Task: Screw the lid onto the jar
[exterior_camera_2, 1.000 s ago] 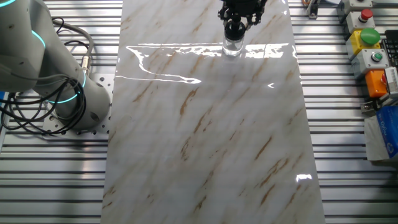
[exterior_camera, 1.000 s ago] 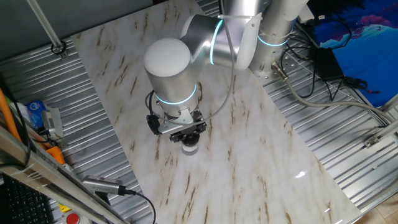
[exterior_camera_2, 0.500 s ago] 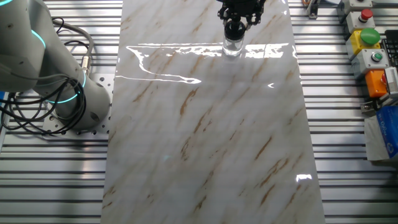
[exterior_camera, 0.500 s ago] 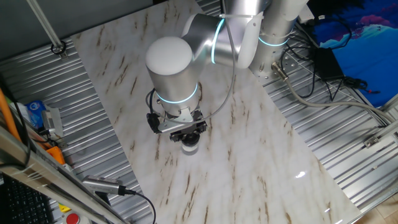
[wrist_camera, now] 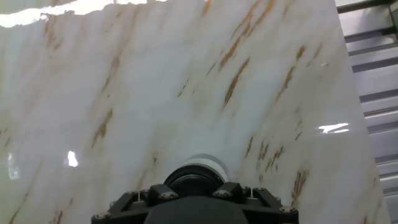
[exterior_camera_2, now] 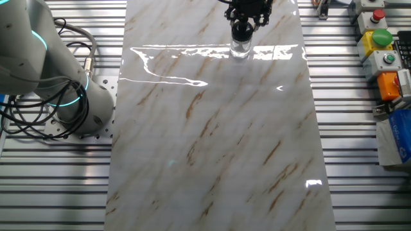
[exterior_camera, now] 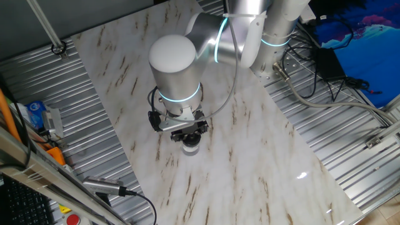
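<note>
Your hand point(exterior_camera_2: 244, 19) sits directly above the jar point(exterior_camera_2: 240, 48) on the marble surface point(exterior_camera_2: 212, 141), pinching the black lid point(exterior_camera_2: 241, 29) at the jar's mouth.

Black lid point(wrist_camera: 190, 179) on jar point(wrist_camera: 202, 163), partly behind end effector point(wrist_camera: 194, 200); marble table point(wrist_camera: 155, 93).

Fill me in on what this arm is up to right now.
The silver arm's two-finger gripper is directly over a small clear glass jar standing upright on the marble-patterned table. A small round black lid sits on the jar's mouth, with the fingers around it. Whether it is fully threaded cannot be told.
</note>
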